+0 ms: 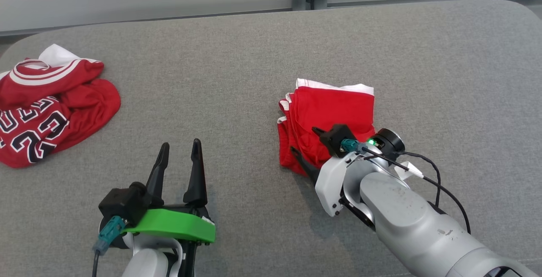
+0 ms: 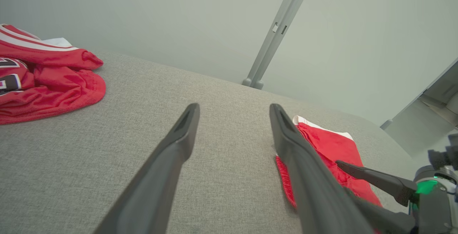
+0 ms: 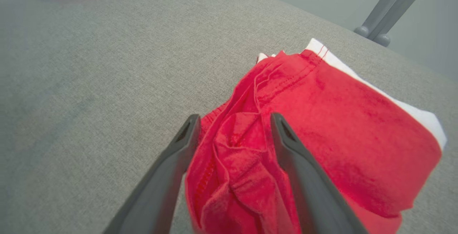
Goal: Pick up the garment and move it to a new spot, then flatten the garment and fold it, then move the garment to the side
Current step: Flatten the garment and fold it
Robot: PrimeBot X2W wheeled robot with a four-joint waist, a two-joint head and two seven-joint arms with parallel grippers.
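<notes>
On the right half of the grey table [image 1: 254, 48], the folded red garment [image 1: 334, 107] is laid flat, white hem on the far side. Its near-left edge is straddled by the right gripper [image 1: 304, 139], jaws spread wide and nothing pinched, so the fold was probably just set down. The left gripper [image 1: 180, 143], equally wide and empty, is held over bare table, out of the way and well apart from the crumpled jersey [image 1: 51, 112] at far left.

left gripper [image 2: 234, 111]: fingers spread above grey table [image 2: 107, 162] | folded red garment [image 2: 331, 148]: right | crumpled jersey [image 2: 53, 87]: far left
</notes>
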